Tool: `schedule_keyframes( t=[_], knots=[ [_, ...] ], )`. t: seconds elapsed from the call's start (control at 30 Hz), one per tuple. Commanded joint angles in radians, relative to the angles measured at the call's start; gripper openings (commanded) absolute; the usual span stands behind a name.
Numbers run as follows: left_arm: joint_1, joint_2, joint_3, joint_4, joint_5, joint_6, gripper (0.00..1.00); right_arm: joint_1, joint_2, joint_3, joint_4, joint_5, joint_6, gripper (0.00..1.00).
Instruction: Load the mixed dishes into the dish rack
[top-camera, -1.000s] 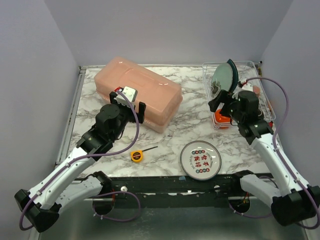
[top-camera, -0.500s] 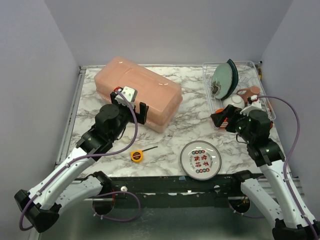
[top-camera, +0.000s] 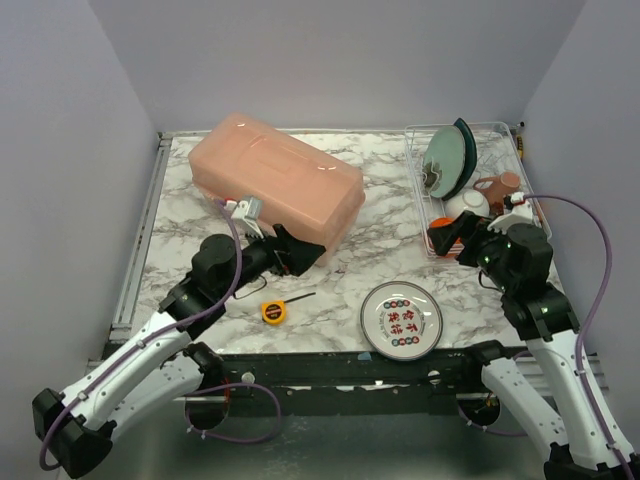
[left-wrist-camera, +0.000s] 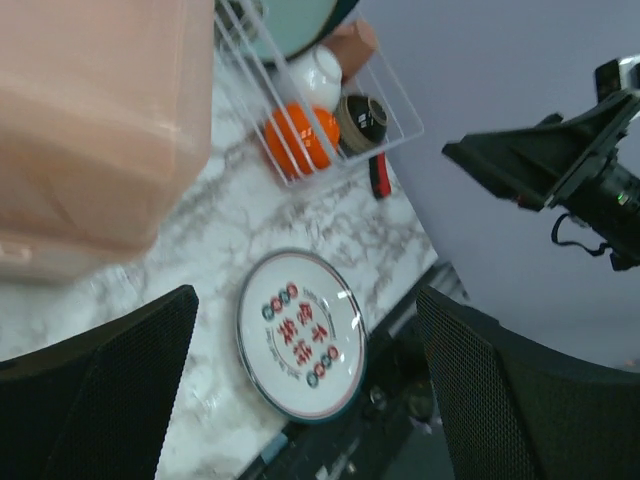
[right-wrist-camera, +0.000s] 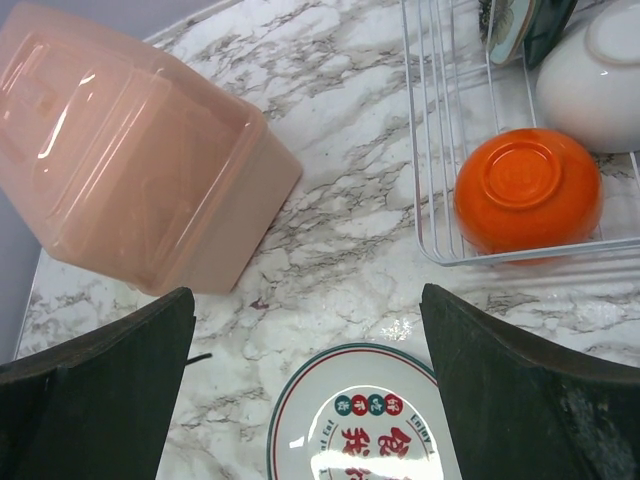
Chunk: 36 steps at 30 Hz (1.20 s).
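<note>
Sitting just ahead of my right gripper (right-wrist-camera: 305, 385), the rack (right-wrist-camera: 428, 200) holds an orange bowl (right-wrist-camera: 528, 190), white bowl (right-wrist-camera: 595, 80), mug (top-camera: 497, 186) and upright teal plate (top-camera: 447, 152). The round plate (left-wrist-camera: 300, 335) lies ahead of my left gripper (left-wrist-camera: 300, 385). Both grippers are spread wide, holding nothing.

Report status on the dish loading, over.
Left pincer open, empty; right pincer likewise. Round patterned plate on table, outside dish rack. Orange bowl, white bowl already racked. Nothing atop the plate.
</note>
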Motion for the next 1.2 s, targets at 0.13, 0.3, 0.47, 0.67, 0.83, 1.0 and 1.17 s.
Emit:
schedule_keyframes(
  t=[0.13,0.3,0.47,0.67,0.83,1.0,1.17],
  knots=[
    [-0.192,0.04,-0.314,0.23,-0.033,-0.409,0.89,-0.004,-0.005,-0.024,0.032,-0.011,-0.021,0.97],
    [-0.376,0.216,-0.393,0.358,-0.189,-0.548,0.85,-0.004,-0.015,-0.027,0.035,-0.019,-0.02,0.97],
    [-0.482,0.425,-0.373,0.463,-0.32,-0.655,0.82,-0.003,-0.034,-0.035,0.043,-0.025,-0.018,0.97],
    [-0.504,0.697,-0.327,0.636,-0.274,-0.732,0.77,-0.003,-0.034,-0.037,0.044,-0.027,-0.017,0.97],
    [-0.506,0.83,-0.315,0.722,-0.241,-0.783,0.67,-0.003,-0.039,-0.04,0.049,-0.028,-0.016,0.97],
    [-0.505,0.89,-0.255,0.675,-0.228,-0.763,0.65,-0.003,-0.029,-0.04,0.049,-0.033,-0.017,0.97],
    [-0.505,0.931,-0.216,0.656,-0.224,-0.732,0.6,-0.002,-0.027,-0.04,0.049,-0.033,-0.016,0.97]
  ],
)
